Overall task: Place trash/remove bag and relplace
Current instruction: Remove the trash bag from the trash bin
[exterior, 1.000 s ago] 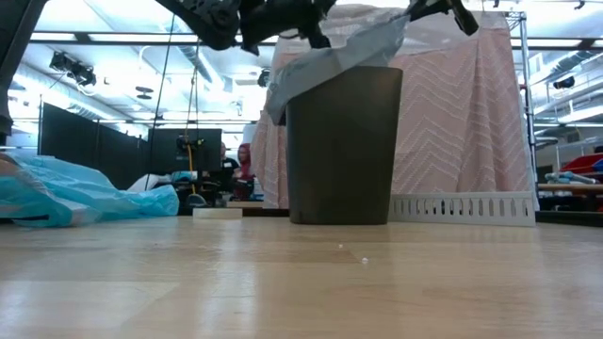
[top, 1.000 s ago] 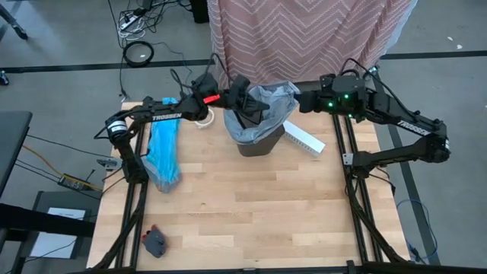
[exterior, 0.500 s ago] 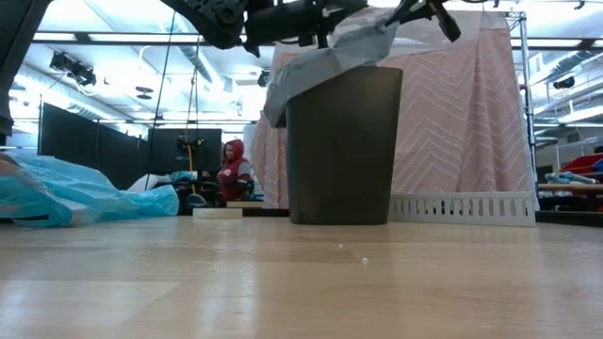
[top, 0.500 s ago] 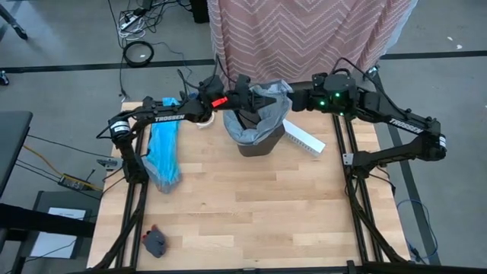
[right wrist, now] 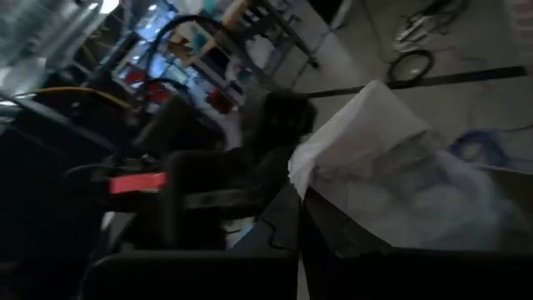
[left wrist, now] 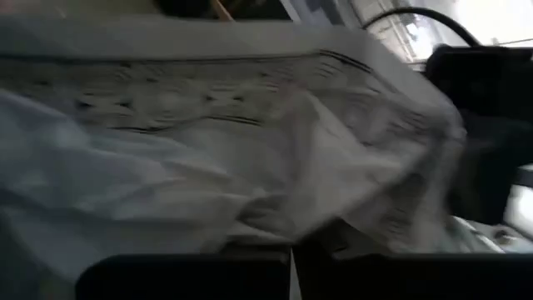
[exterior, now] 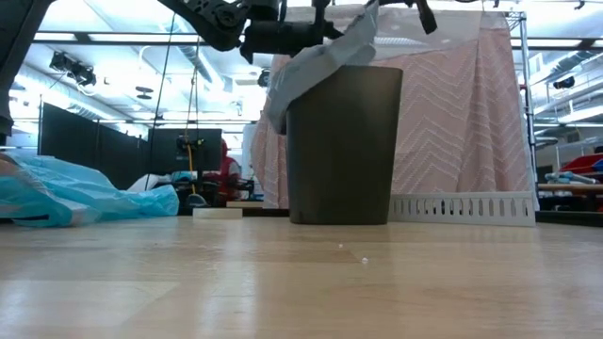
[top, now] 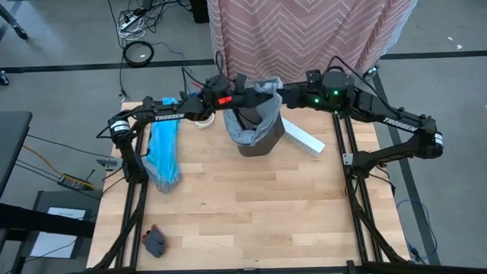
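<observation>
The grey bag (top: 257, 114) sits in the dark bin (top: 259, 138) at the table's back edge, its top gathered up above the rim. The left gripper (top: 255, 97) and right gripper (top: 283, 97) meet over the opening, each clenched on a fold of the bag's plastic. The risk is plain: thin film could slip or tear, or the bin could lift and tip. The turquoise bag (top: 163, 152) lies well apart, left.
</observation>
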Tool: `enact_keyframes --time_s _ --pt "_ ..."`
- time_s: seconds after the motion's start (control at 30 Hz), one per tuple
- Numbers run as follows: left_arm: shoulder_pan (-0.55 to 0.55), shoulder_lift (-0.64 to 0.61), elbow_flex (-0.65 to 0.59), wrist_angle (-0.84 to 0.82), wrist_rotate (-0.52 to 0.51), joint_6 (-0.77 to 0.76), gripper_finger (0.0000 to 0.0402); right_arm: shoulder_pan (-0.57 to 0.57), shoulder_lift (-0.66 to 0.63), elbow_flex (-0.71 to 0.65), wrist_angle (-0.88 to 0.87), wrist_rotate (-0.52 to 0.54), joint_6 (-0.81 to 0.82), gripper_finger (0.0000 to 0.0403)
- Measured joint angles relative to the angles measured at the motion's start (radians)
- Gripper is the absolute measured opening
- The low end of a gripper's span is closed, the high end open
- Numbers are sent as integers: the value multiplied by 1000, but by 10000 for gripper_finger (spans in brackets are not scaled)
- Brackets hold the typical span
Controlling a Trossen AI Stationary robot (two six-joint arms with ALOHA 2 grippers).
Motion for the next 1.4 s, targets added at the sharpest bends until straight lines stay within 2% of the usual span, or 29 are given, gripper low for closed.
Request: enact_keyframes --time_s 0.27,0.33,0.7,0.87,1.07,1.23,1.33,1.4 --pt "2 0 0 -49 -129 129 7 43 0 0 60 -21 24 0" --pt "5 3 0 -92 -137 132 7 49 0 0 106 -55 24 0" --pt "11 79 0 -103 -117 121 7 55 0 0 270 -189 11 0" --pt "17 91 0 -115 -111 98 7 55 0 0 444 -307 -40 0" --pt "20 92 0 -165 -126 125 7 55 0 0 571 -361 -56 0" --pt "20 92 -1 -169 -109 121 7 55 -13 0 490 -360 -104 0" --pt "20 90 -1 -113 -74 108 7 55 -44 0 354 -340 -232 2" --pt "20 89 -1 -87 -72 92 7 55 -63 1 238 -284 -293 4"
